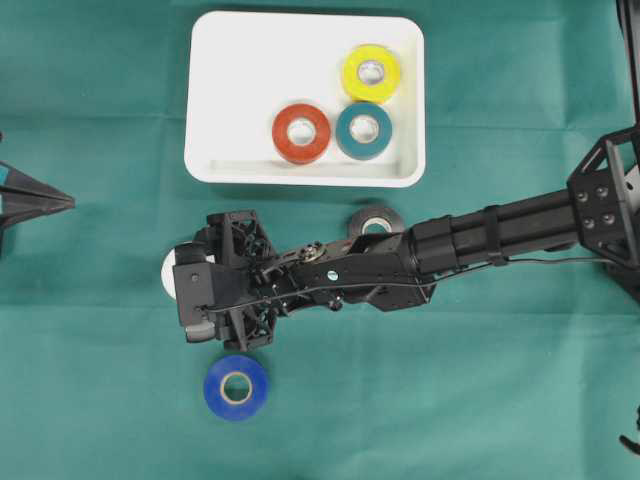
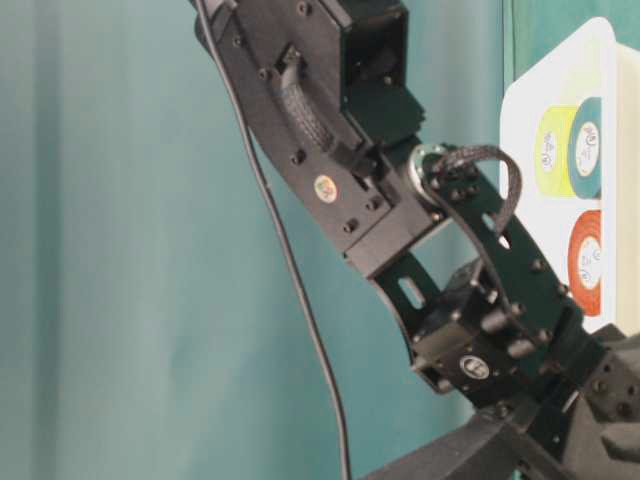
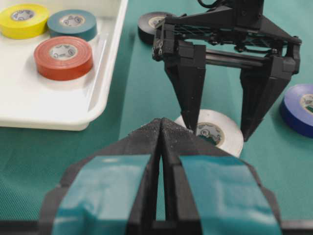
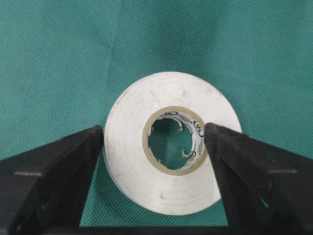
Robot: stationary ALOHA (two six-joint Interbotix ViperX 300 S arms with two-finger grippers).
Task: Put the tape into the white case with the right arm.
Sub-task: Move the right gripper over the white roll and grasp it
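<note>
A white tape roll lies flat on the green cloth; from overhead only a sliver of the white tape roll shows beside the arm. My all-black right gripper hangs over it, open. One finger stands just outside the roll's rim and the other finger is over its opposite side. In the left wrist view the right gripper straddles the white roll. The white case lies beyond, holding red, teal and yellow rolls. My left gripper is shut, with nothing in it.
A black roll lies between the case and the right arm, partly under the arm. A blue roll sits on the cloth just in front of the right gripper. The left gripper rests at the left edge.
</note>
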